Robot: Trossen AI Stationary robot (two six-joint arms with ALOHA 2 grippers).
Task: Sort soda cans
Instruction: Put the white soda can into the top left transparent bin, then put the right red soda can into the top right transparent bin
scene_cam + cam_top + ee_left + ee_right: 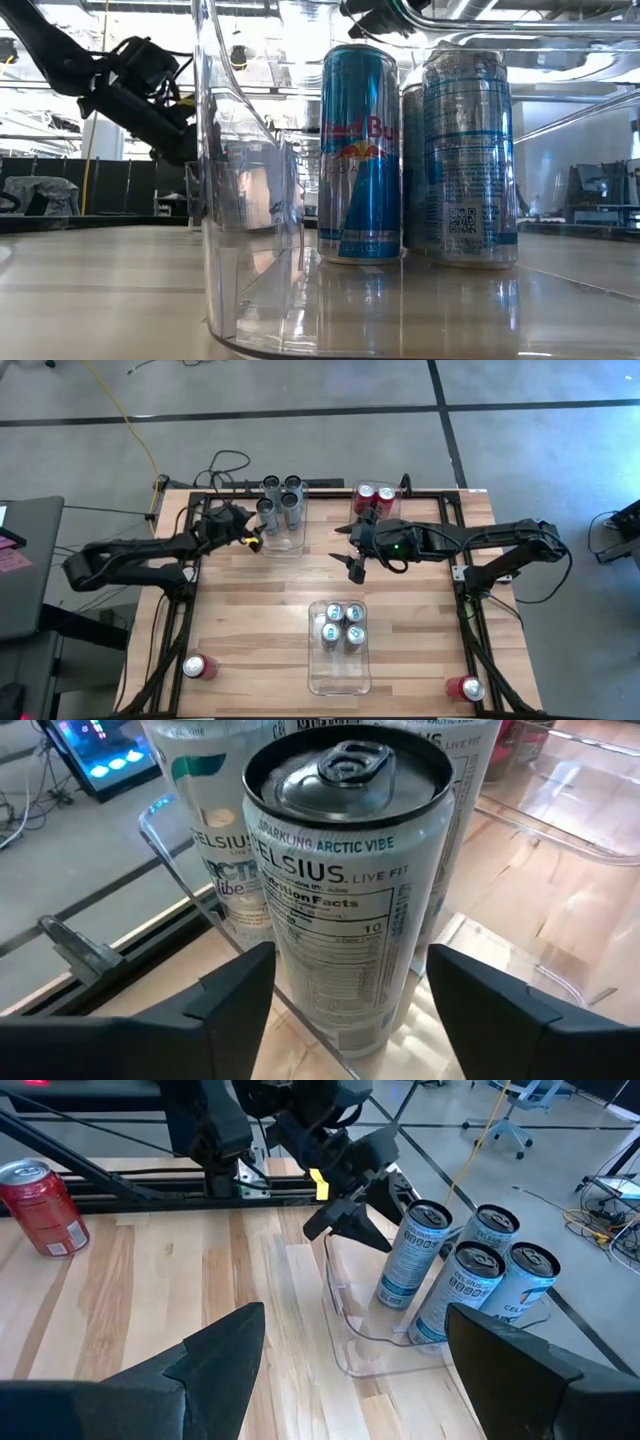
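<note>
Four pale grey Celsius cans [280, 502] stood together at the back end of a clear rectangular plastic bin [284, 543] near the far edge of the light wooden table [260, 610], and the left gripper [256, 539] hung just beside the nearest of them, on the bin's left side. Its two dark fingers [230, 1005] were spread wide, one on each side of that nearest can [340, 880] in the left wrist view, with a gap showing between each finger and the metal, so the can was not clamped. The right wrist view showed the same left gripper [350, 1215] reaching toward the group of four from outside the bin wall. The right gripper [356, 563] hovered over bare wood near the middle of the table, its fingers [210, 1355] also spread wide and holding nothing. Behind it, two red cans [374, 497] stood in a second clear bin [398, 508] at the far edge. A third clear bin [340, 670] lay at the near side of the table with four silver-blue Red Bull cans [341, 624] grouped in its far half; the low view looked through its wall at those cans [362, 150] standing upright. One red can [199, 667] stood upright at the near left corner of the table, and another red can [466, 687] stood at the near right corner, both well apart from the bins.
</note>
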